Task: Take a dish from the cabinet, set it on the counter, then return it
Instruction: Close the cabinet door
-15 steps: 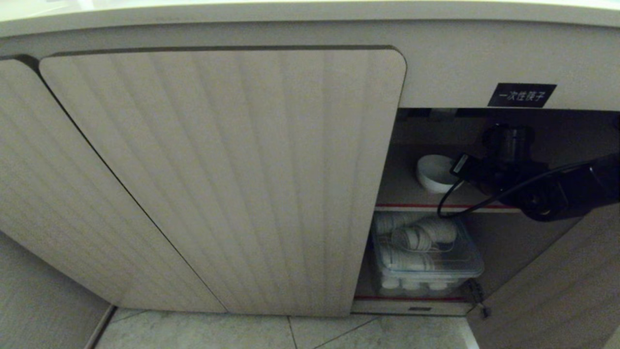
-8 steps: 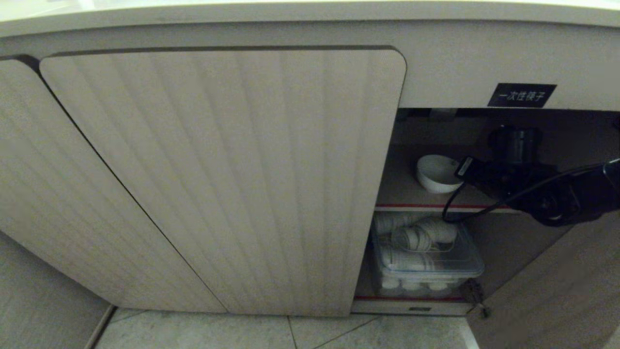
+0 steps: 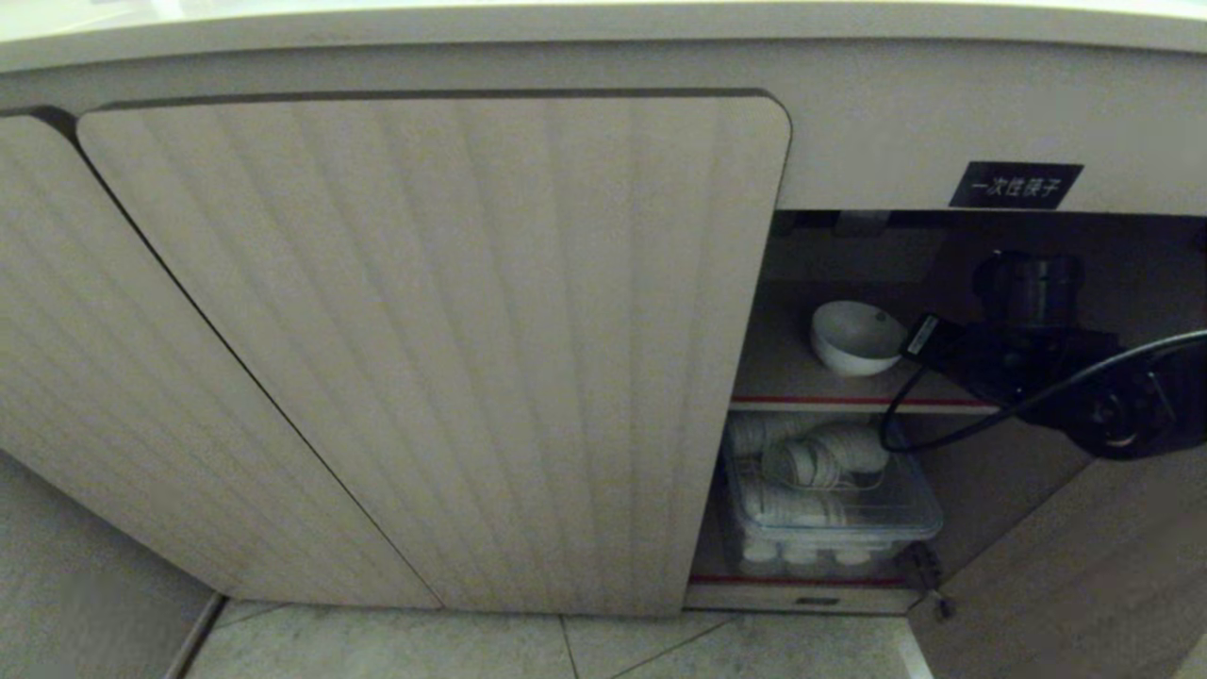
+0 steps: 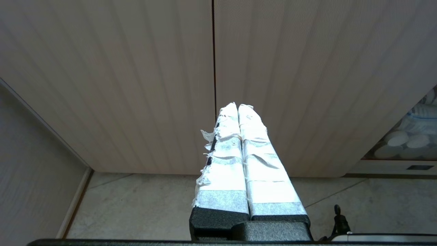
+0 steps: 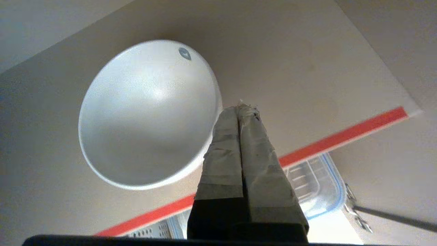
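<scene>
Open cabinet [image 3: 453,330] shelf, dish [image 5: 148,114] near its edge, closed right hand [image 5: 243,108] beside it

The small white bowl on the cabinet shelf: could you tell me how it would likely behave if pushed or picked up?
The bowl looks rigid and glazed, so probably slippery to grip and breakable if dropped. Its rounded sides suggest it could rock or tip if nudged at the rim. The shelf looks smooth, so a low push would likely slide it.

Upper shelf [image 3: 783,363], red-edged: one white bowl [image 3: 853,337]. Lower shelf, beneath the bowl: one clear lidded container [image 3: 830,509], apparently holding white crockery.
</scene>
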Available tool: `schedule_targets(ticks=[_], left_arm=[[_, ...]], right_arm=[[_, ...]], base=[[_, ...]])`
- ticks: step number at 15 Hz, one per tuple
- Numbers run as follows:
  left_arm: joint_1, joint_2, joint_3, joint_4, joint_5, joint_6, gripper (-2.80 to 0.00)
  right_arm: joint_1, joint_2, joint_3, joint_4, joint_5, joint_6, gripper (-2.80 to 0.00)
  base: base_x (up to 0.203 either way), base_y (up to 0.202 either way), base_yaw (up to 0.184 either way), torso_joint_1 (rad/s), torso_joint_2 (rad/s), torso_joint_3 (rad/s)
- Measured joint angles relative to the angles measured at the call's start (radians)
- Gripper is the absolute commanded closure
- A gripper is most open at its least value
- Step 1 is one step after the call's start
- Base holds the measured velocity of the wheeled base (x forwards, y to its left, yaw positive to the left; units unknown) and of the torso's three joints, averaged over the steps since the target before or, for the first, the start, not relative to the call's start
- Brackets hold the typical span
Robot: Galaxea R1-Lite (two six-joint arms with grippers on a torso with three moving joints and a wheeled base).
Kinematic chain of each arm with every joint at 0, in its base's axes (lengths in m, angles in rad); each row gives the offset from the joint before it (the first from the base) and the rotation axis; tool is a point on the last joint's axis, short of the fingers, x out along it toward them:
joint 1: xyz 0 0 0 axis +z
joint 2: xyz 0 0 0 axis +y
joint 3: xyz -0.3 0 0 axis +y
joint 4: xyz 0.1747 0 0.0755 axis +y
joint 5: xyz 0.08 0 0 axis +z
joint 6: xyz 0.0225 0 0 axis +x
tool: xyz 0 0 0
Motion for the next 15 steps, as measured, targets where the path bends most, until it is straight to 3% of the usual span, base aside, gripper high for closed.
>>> schedule_targets(ticks=[15], left_arm=[[0.0,0.0,0.0,0.0,0.001,0.0,0.0]], right_arm=[[-0.001,-0.187,0.224,0.0,0.036,-0.037,0.0]], base=[[0.0,0.0,0.0,0.0,0.0,0.0]])
